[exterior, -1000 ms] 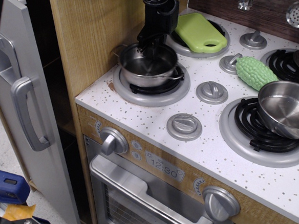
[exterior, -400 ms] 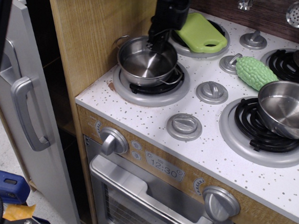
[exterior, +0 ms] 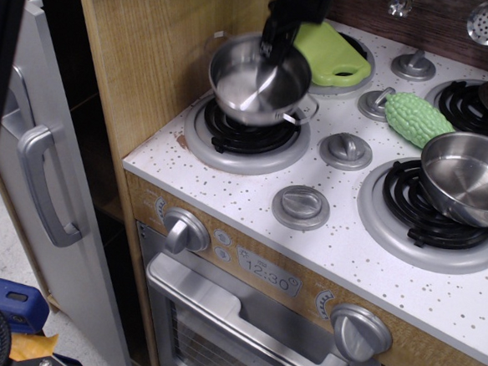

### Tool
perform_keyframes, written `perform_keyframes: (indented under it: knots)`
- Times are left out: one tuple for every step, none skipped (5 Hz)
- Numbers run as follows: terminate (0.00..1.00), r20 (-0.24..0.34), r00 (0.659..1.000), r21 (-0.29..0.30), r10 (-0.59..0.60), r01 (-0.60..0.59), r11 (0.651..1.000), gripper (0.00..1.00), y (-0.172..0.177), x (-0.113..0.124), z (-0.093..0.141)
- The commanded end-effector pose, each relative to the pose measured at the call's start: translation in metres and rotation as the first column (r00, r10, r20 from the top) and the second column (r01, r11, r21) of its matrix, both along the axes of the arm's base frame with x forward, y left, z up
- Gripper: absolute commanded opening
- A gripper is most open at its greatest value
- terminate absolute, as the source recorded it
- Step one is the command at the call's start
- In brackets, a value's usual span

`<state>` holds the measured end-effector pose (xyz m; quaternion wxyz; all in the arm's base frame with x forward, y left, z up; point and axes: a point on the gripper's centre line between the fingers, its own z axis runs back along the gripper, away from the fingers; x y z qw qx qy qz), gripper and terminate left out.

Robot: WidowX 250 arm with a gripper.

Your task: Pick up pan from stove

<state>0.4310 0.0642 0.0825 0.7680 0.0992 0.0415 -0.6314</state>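
One gripper [exterior: 278, 45], black, comes down from the top edge & is clamped on the far rim of the pan [exterior: 258, 82]; fingers closed on the rim, one inside the wall, other side hidden behind it. Pan is up off the stove [exterior: 251, 202], tilted toward the camera so the shiny inside shows, hanging over the front-left burner [exterior: 245, 138]. That burner's black grate is bare under it. One wire loop handle pokes out at the pan's lower right, another at the upper left by the wood side panel [exterior: 144, 50].

Behind the pan, a green cutting board [exterior: 333, 53] lies on the back-left burner, partly hidden by the arm. Bumpy green veg [exterior: 416, 119] lies on the speckled top btwn the back knobs & right burners. Wider shallow steel pan [exterior: 470, 178] sits tilted on the front-right burner. Front of stove: 2 grey knobs, printed clock reading 12:30, oven handle below. Grey fridge door [exterior: 39, 177] w/ handle at left.
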Motion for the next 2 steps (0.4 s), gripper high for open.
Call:
perform_keyframes:
  knots:
    - [0.00,0.046,0.999,0.061,-0.027,0.024,0.998,0.00,0.0028,-0.0037,0.0630]
    - [1.00,0.053,0.997,0.051,-0.047,0.044,0.998,0.00,0.0048,-0.0008,0.0698]
